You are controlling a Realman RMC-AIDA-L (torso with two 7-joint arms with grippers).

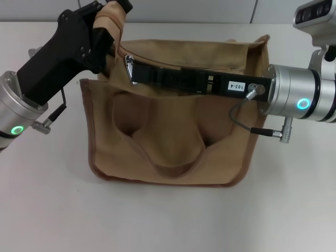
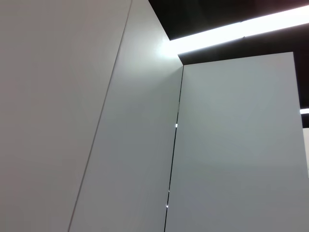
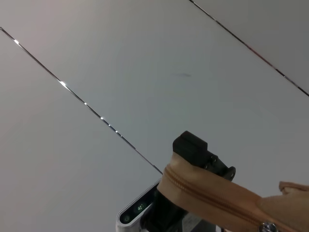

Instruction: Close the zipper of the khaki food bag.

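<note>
Zipper pull [image 1: 129, 69] at right gripper's [image 1: 137, 75] tip — touching.

Hidden behind the right gripper [image 1: 137, 75]: much of the zipper [image 1: 127, 62]. Left gripper [image 1: 112, 11] fingertips sticking out past fabric.

White label [image 1: 235, 85] on right arm — reads "103-4", upside down, no other txt

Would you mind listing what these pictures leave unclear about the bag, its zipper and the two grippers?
- Zipper: head view, mostly covered by the right gripper, so how far it is closed is unclear.
- Left gripper: fingers closed on the khaki food bag corner fabric.
- Left wrist view: shows only wall and ceiling.
</note>
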